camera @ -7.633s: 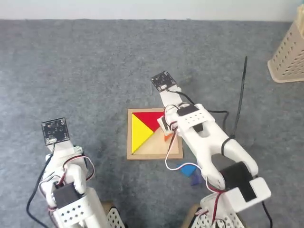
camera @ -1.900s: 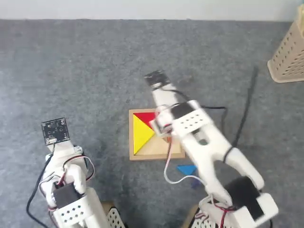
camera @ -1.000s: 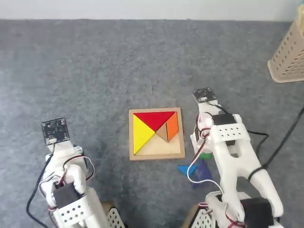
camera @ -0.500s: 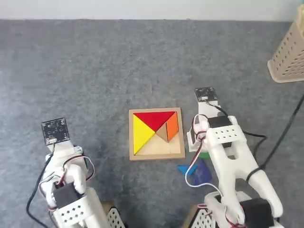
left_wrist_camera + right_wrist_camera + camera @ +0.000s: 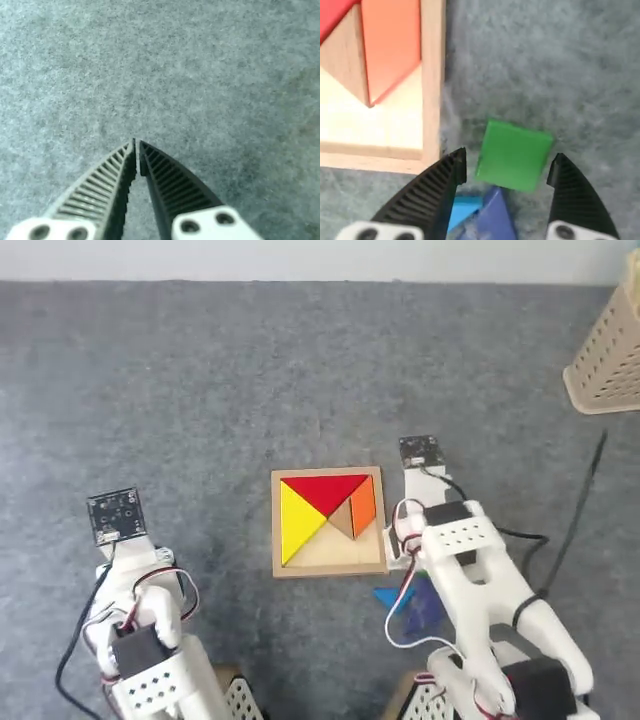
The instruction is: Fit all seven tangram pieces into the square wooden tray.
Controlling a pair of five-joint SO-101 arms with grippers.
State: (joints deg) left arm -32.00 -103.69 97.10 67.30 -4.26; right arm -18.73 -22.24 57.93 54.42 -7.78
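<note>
The square wooden tray (image 5: 329,567) holds a red triangle (image 5: 325,489), a yellow triangle (image 5: 296,522), an orange piece (image 5: 364,504) and a small tan triangle (image 5: 343,524). My right gripper (image 5: 509,157) hangs open just off the tray's right rim (image 5: 432,75), its fingers on either side of a green square (image 5: 514,155) lying on the carpet, with clear gaps. A light blue piece (image 5: 465,210) and a dark blue piece (image 5: 496,222) lie beside the square. My left gripper (image 5: 136,143) is shut and holds nothing, over bare carpet at the lower left.
A beige perforated basket (image 5: 606,348) stands at the far right edge. The light blue piece (image 5: 390,595) and dark blue piece (image 5: 424,606) lie just below the tray's right corner. The left arm (image 5: 130,585) sits well away from the tray.
The right arm left the orange piece in the tray, swung off to its right side and has now come down around the green square. The left arm has not moved.
</note>
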